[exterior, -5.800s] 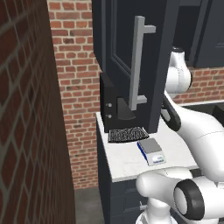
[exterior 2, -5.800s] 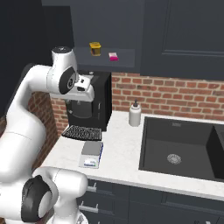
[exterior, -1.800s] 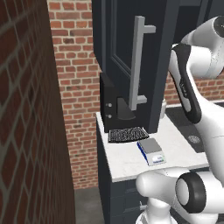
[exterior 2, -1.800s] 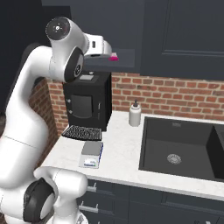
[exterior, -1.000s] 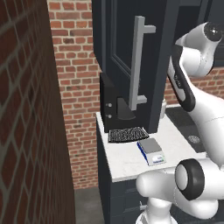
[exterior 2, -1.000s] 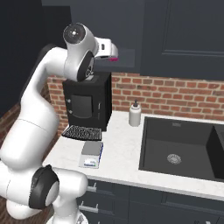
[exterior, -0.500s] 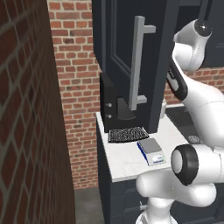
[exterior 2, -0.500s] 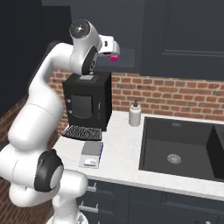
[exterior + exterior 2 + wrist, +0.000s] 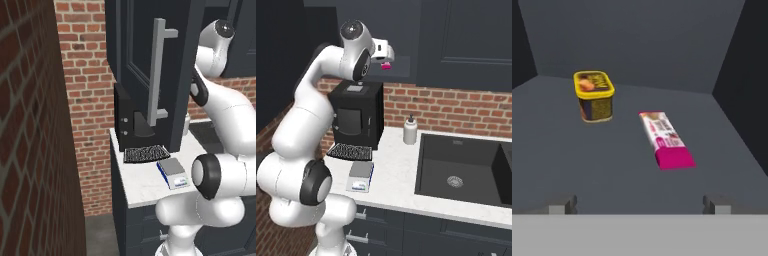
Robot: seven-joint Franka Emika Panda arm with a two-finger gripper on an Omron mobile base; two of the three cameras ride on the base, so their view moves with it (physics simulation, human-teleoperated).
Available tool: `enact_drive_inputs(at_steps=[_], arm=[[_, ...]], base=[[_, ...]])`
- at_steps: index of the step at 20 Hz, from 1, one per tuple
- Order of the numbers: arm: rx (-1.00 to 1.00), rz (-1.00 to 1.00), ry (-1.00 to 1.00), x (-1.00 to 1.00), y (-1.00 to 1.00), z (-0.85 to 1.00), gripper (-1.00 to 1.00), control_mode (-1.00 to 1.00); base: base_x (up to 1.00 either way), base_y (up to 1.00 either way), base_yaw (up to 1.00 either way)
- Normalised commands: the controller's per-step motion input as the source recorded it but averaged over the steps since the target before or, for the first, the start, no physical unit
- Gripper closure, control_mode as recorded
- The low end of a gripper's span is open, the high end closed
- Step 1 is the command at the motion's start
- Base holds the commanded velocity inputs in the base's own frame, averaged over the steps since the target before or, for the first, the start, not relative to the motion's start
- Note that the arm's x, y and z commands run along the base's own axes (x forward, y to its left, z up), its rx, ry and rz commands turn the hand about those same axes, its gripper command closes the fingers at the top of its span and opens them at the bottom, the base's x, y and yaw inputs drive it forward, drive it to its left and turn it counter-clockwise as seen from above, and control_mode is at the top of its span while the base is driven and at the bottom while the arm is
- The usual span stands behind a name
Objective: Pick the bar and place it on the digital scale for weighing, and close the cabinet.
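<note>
On the grey shelf floor (image 9: 587,165) inside the open dark navy wall cabinet (image 9: 150,75) lies the small flat wrapped bar, pale pink-white with a magenta end (image 9: 666,140), flat down, just right of a yellow-lidded tub (image 9: 594,95) and apart from it. Two-finger gripper (image 9: 639,202) has its jaws spread wide, nothing held; bar sits ahead of the tips, slightly right of centre, magenta end nearest, not touching. Bar looks light, thin, with slick crinkly wrap and a soft core, so likely to slide or buckle. Best guess: pinch across the narrow width at mid-length, fingers straddling the long edges. Grey-topped digital scale with blue edge (image 9: 360,176) waits on the counter well below the shelf.
</note>
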Motion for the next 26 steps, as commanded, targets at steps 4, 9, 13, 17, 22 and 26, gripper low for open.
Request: enact_drive_inputs(at_steps=[4,9,13,17,22,26], arm=[[0.00,0.00,0.07,0.29,-0.02,-0.05,-1.00,-1.00],[0.00,0.01,0.05,0.28,-0.02,-0.06,-1.00,-1.00],[0.00,0.03,0.00,0.19,-0.16,-0.02,-1.00,-1.00],[0.00,0.05,0.00,0.14,-0.22,-0.01,-1.00,-1.00],[0.00,0.03,0.01,0.17,-0.04,-0.14,-1.00,-1.00],[0.00,0.01,0.03,0.19,0.00,-0.16,-1.00,-1.00]], base=[[0.00,0.00,0.00],[0.00,0.00,0.00],[0.00,0.00,0.00],[0.00,0.00,0.00],[0.00,0.00,0.00],[0.00,0.00,0.00]])
